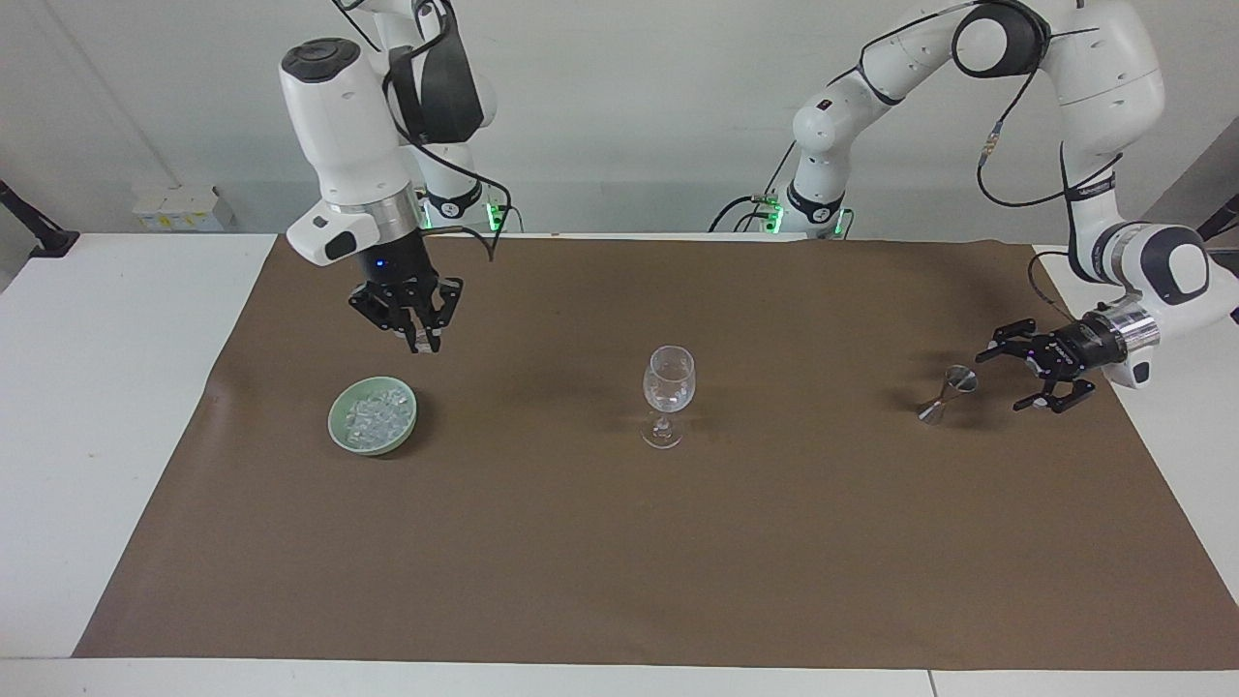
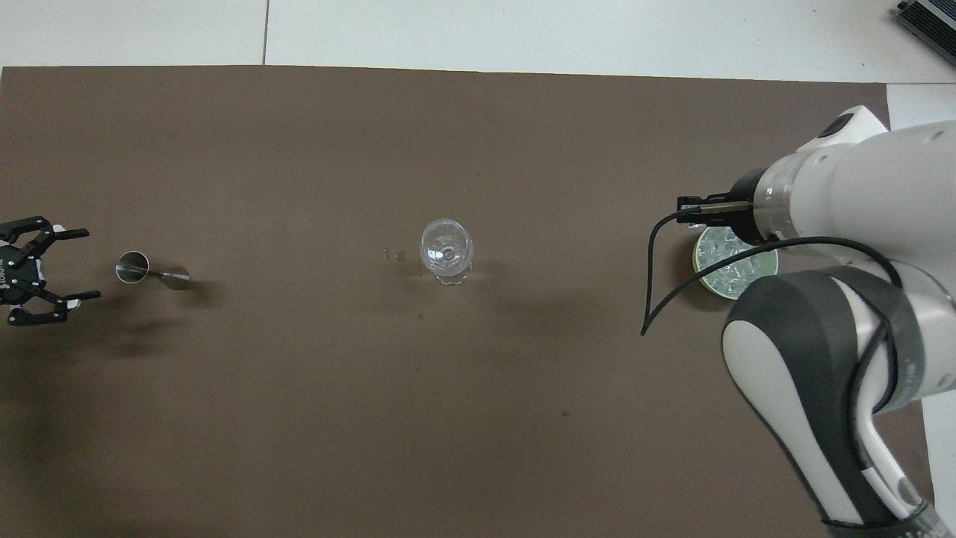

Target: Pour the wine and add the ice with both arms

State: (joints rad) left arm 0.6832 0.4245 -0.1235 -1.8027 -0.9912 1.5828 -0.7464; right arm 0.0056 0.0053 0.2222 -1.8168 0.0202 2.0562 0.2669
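A clear wine glass (image 1: 668,382) (image 2: 446,246) stands at the middle of the brown mat. Toward the right arm's end, a pale green bowl (image 1: 339,428) (image 2: 697,261) holds the ice (image 1: 376,414) (image 2: 721,254). My right gripper (image 1: 423,341) (image 2: 683,203) hangs high over the mat beside the bowl. Its fingertips are together on a small pale chunk of ice. Toward the left arm's end stands a small metal jigger (image 1: 949,392) (image 2: 149,270). My left gripper (image 1: 1002,379) (image 2: 89,264) is open and empty beside the jigger, apart from it. Wine is out of view.
The brown mat (image 1: 619,542) covers most of the white table. A few small drops (image 2: 392,254) lie on the mat beside the glass. The right arm's cable (image 2: 657,299) hangs loose near the bowl.
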